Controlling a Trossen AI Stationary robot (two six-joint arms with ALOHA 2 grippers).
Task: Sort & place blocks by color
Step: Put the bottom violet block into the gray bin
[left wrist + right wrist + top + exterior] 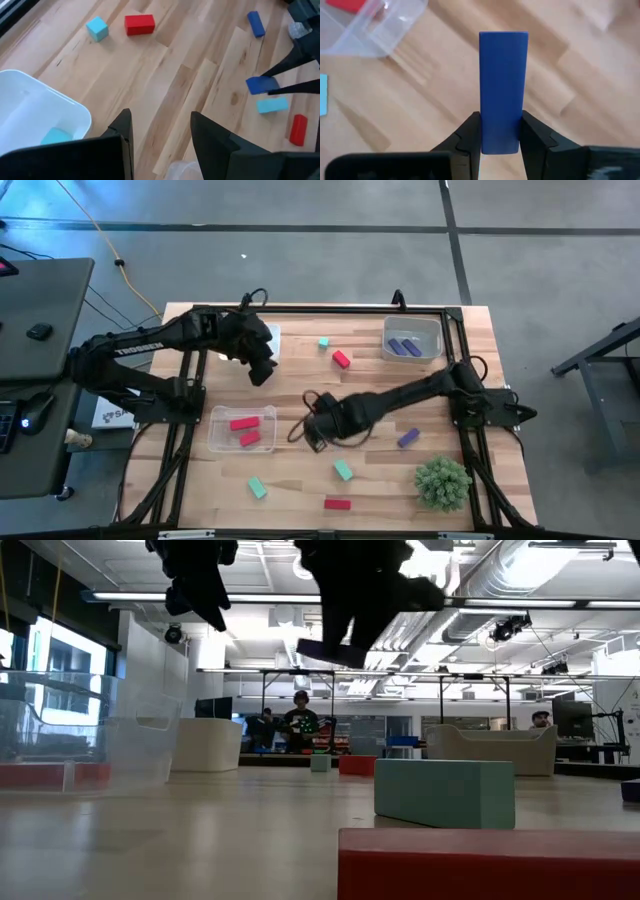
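My right gripper (318,430) is hovering just right of the tray (243,429) holding two red blocks (244,423); my left gripper (262,370) is waiting well behind that tray.

Around the tray of red blocks (242,429), a white bin stands toward the table's far edge; the right arm (400,398) bars its right side, and a teal block (257,487) sits nearer the front edge

Hidden, cropped or indistinct items

Red block (490,862): cut by bottom edge, low view. People (300,720): distant, indistinct. Held purple block (503,90): base hidden between fingers (465,137).
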